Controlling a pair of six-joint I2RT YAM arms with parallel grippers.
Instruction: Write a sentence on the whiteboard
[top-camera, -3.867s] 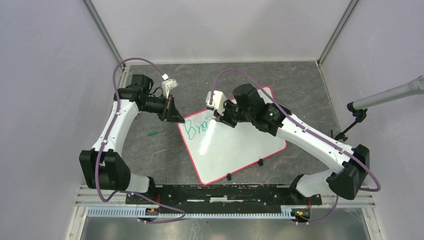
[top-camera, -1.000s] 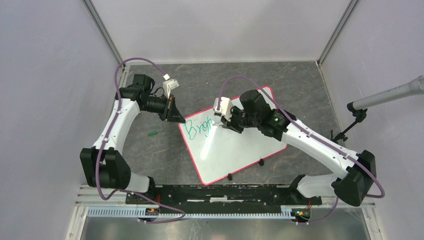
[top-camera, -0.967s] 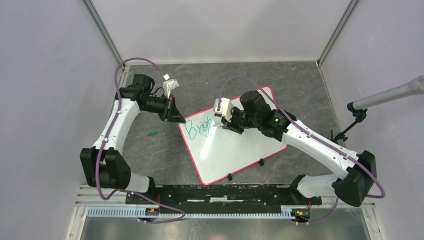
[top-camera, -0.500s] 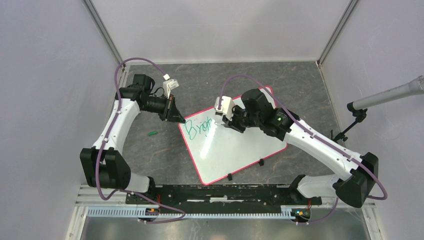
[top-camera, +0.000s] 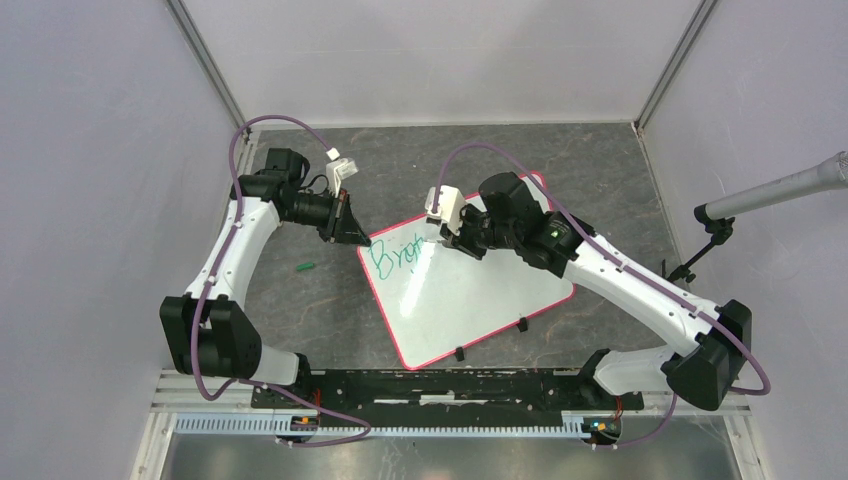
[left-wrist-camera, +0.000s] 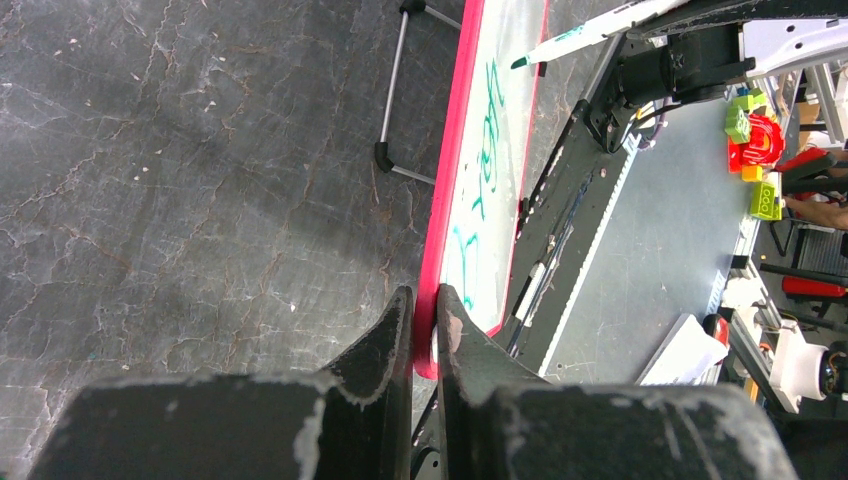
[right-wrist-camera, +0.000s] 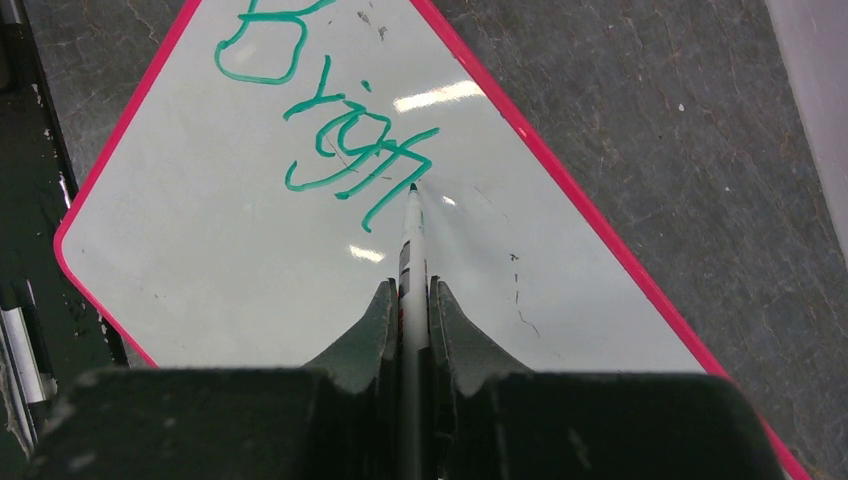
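Right arm stretched forward-left, right gripper (right-wrist-camera: 411, 292) clamped on marker (right-wrist-camera: 411, 235), tip at the sentence (right-wrist-camera: 335, 150) (reads "Brigh") just ahead on the whiteboard (right-wrist-camera: 220, 260); left gripper (left-wrist-camera: 423, 310), elbow bent, pinches its rim.

A glossy white whiteboard (top-camera: 480, 300) with rounded corners and a thin red-pink rim lies turned at an angle in the centre of the top view. The sentence (top-camera: 395, 257), green handwriting near its upper left corner, reads only "Brigh".
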